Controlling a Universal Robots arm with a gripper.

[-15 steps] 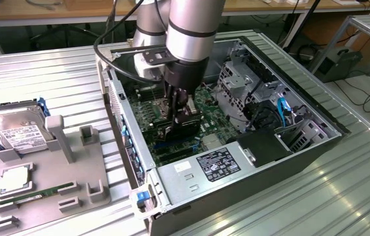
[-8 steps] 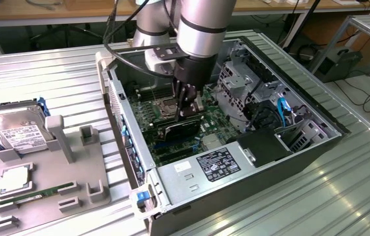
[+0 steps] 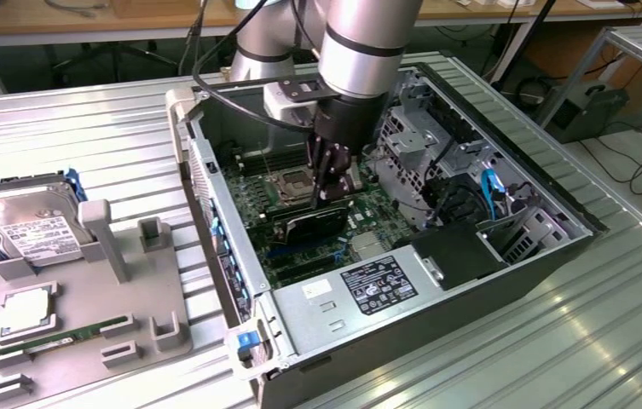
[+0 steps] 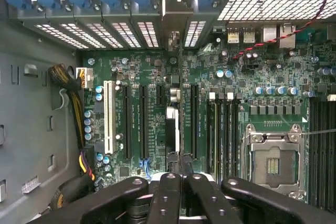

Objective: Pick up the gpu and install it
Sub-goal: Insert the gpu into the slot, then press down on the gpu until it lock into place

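The gpu (image 3: pixel 304 227), a thin dark card, stands on edge inside the open computer case (image 3: pixel 297 307), low over the green motherboard (image 3: pixel 255 192). My gripper (image 3: pixel 327 198) reaches down from above and is shut on the card's top edge. In the wrist view the gpu (image 4: pixel 174 129) is seen edge-on, running from my gripper (image 4: pixel 181 176) toward the rear slot openings. Its silver bracket (image 4: pixel 174 22) sits at one of those openings. The card lines up beside the long black expansion slots (image 4: pixel 144 121).
Outside the case, at the exterior view's left, a grey fixture (image 3: pixel 84 294) holds a hard drive (image 3: pixel 27 228), a processor (image 3: pixel 27 308) and a green memory stick (image 3: pixel 61 337). Inside are the processor socket (image 4: pixel 273 163), a cable bundle (image 4: pixel 73 103), the drive cage (image 3: pixel 435 145) and the power supply (image 3: pixel 380 281).
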